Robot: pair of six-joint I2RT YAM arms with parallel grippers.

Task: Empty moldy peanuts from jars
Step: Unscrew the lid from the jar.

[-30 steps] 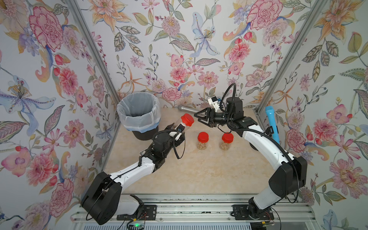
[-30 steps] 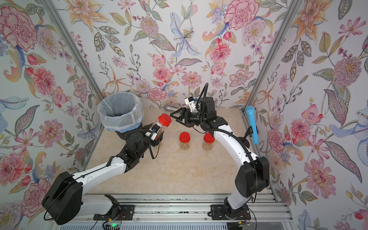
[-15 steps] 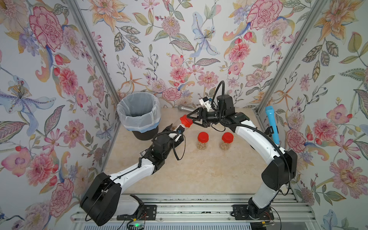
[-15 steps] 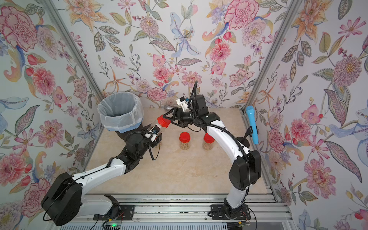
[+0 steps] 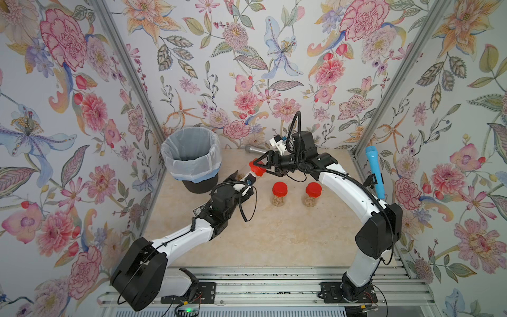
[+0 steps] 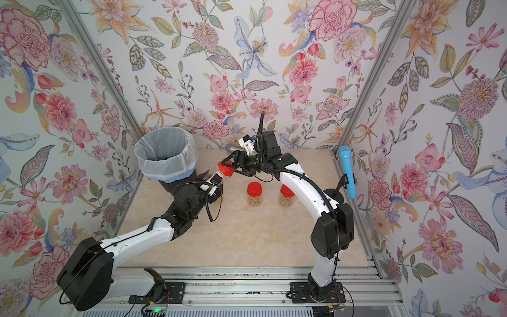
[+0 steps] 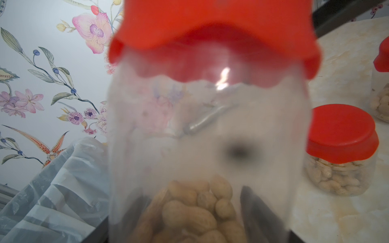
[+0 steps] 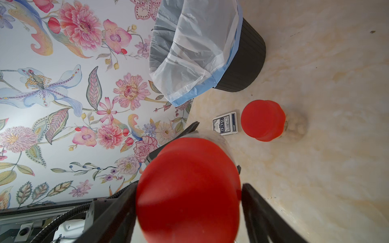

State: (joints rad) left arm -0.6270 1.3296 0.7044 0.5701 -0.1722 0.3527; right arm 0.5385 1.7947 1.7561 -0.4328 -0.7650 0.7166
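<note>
1. Your left gripper (image 5: 242,178) is clamped on the body of a tilted peanut jar (image 7: 210,126) just beside the bin (image 5: 200,186). The jar fills the left wrist view, blurred.
2. The moldy peanuts (image 7: 195,210) sit heaped at its gripped end, and the red lid (image 8: 187,189) is on.
3. Your right gripper (image 5: 259,168) flanks that lid, fingers close against it; you cannot tell whether they pinch.
4. A second jar (image 5: 279,196) and a third jar (image 5: 312,194) stand farther from the bin.
5. A fourth jar (image 8: 263,120) sits beside a card deck (image 8: 225,125), mostly hidden under the left arm (image 5: 192,233) in both top views.

Bin (image 5: 192,167) blocks left rear; two standing jars (image 5: 279,193) mid-table; front tabletop (image 5: 274,241) open.
</note>
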